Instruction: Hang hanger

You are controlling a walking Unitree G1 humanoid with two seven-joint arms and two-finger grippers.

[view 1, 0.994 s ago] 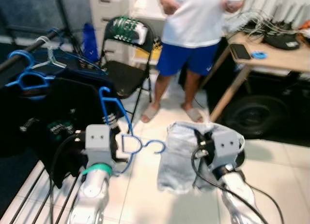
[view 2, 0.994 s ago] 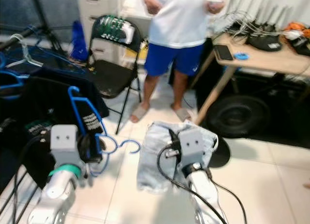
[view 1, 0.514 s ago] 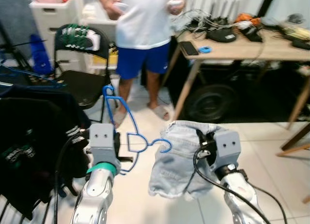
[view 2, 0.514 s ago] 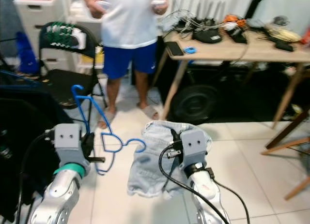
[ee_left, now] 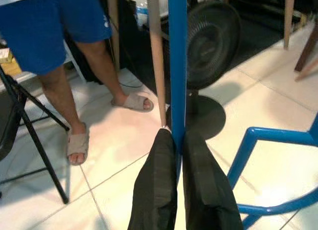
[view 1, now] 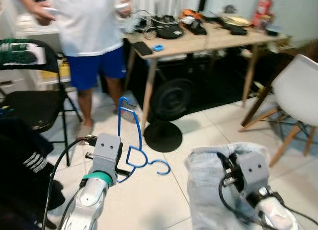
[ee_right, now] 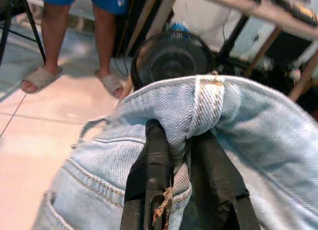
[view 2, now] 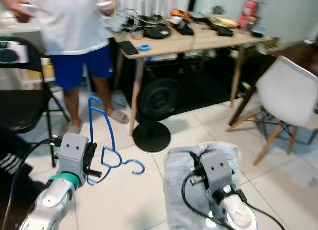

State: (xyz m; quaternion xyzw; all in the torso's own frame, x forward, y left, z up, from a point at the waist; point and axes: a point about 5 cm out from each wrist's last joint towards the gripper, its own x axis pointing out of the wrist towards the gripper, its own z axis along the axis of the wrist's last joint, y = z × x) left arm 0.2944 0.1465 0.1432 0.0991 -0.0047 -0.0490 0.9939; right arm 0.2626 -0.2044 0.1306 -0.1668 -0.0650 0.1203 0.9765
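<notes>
Above the white tile floor (view 1: 149, 200), the left gripper (ee_left: 178, 140) has its two black fingers (ee_left: 159, 190) pressed tight on a bar of the blue hanger (view 1: 130, 140), which stands upright in its grasp with the hook (view 1: 163, 168) curling out toward the robot's right. The right gripper (ee_right: 181, 140) is pinched on a fold of the pale denim garment (view 1: 213, 190), which hangs down from that gripper.

The camera has swung to the right since the earlier frames: the dark clothes (view 1: 25, 170) and the folding chair (view 1: 30, 91) have slid to the left edge, and the wooden desk (view 1: 198, 41) with its clutter of cables now spans the middle, a fan (view 1: 166, 98) under its near edge and a white chair (view 1: 298, 91) at the right. A person (view 1: 89, 31) in a white shirt and blue shorts stands at the desk's left end. Both grips are unchanged.
</notes>
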